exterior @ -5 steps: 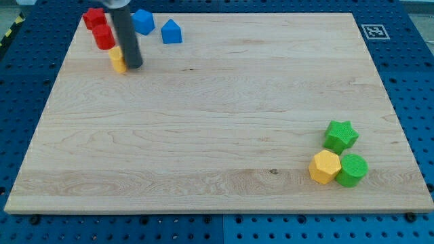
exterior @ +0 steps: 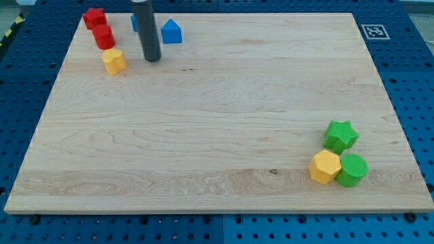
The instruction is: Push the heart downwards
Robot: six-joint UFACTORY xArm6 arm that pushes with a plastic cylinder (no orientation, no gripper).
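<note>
A yellow heart block (exterior: pixel 114 61) lies near the board's top left corner. My tip (exterior: pixel 152 58) rests on the board just to the right of the heart, a small gap apart. The dark rod rises toward the view's top and hides most of a blue block (exterior: pixel 135 22) behind it. Two red blocks (exterior: pixel 94 17) (exterior: pixel 103 36) sit above and left of the heart. A blue house-shaped block (exterior: pixel 171 32) sits right of the rod.
A green star (exterior: pixel 340 135), a yellow hexagon (exterior: pixel 325 167) and a green round block (exterior: pixel 352 170) cluster at the bottom right of the wooden board (exterior: pixel 217 122). A fiducial tag (exterior: pixel 373 31) marks the top right corner.
My tip has moved to the right and slightly up, off the heart's right side. The heart now shows in full. The rod now covers the blue block at the top.
</note>
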